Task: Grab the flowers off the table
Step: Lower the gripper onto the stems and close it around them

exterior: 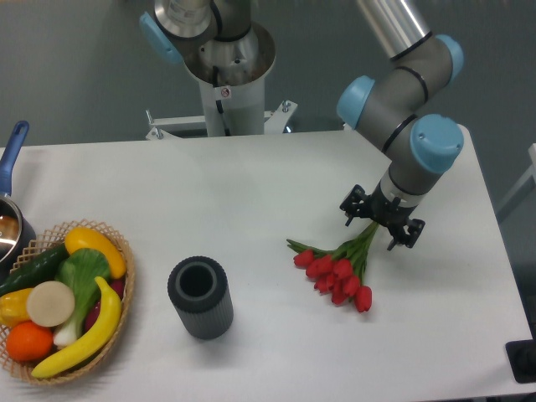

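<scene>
From my seat I see the flowers (339,272) lying flat on the white counter (251,193), right of centre, red buds pointing toward the near edge and green stems running up and to the right. My gripper (381,224) sits low over the upper part of those stems, its two dark fingers spread to either side of the bundle, one at the left and one at the right; the jaws stand apart, and neither finger touches the stalks, but I cannot tell whether either touches the counter surface. The buds lie just below and left of the gripper, clear of its fingers. To the right there is bare counter up to the rounded right edge, and bare surface runs below the buds to the near edge. A dark ribbed cylinder (200,296) stands upright well to the left of the bouquet. Farther left, at the counter's left edge, a wicker basket (124,251) holds fruit and vegetables, well apart from the flowers.
</scene>
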Robot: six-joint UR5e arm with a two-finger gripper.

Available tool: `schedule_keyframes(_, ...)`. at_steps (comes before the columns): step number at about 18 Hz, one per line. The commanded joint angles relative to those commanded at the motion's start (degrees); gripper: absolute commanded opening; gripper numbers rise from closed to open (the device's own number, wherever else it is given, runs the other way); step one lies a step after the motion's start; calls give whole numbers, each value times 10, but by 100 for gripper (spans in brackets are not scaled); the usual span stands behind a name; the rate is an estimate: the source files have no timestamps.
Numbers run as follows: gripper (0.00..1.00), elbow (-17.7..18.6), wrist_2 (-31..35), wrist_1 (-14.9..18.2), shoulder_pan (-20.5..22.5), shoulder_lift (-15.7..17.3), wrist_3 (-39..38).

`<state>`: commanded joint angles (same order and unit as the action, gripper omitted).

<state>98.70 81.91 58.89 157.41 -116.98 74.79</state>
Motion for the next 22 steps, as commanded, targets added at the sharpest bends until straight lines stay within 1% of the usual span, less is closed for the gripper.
schedule_keyframes(4, 100, -1, 12, -25, -4, -16, -2)
schedule_keyframes(7, 100, 1, 21, -27, -13, -18, -4)
schedule_keyframes(10, 100, 4, 24, -31, -13, -19, -4)
schedule_keyframes(11, 98, 4, 24, -31, -14, -19, -4)
schedule_keyframes(13, 86, 4, 24, -32, -14, -18, -4)
schedule_keyframes(15, 78, 4, 24, -32, -14, -18, -4)
schedule_keyframes(16, 69, 4, 24, -31, -14, -18, -4)
schedule_keyframes(17, 64, 4, 24, -32, -14, -18, -4)
schedule_keyframes(18, 61, 4, 24, -31, -14, -18, -4)
schedule_keyframes(20, 58, 4, 24, -32, -14, -17, -4)
schedule_keyframes(22, 52, 4, 24, -32, -14, -16, -5)
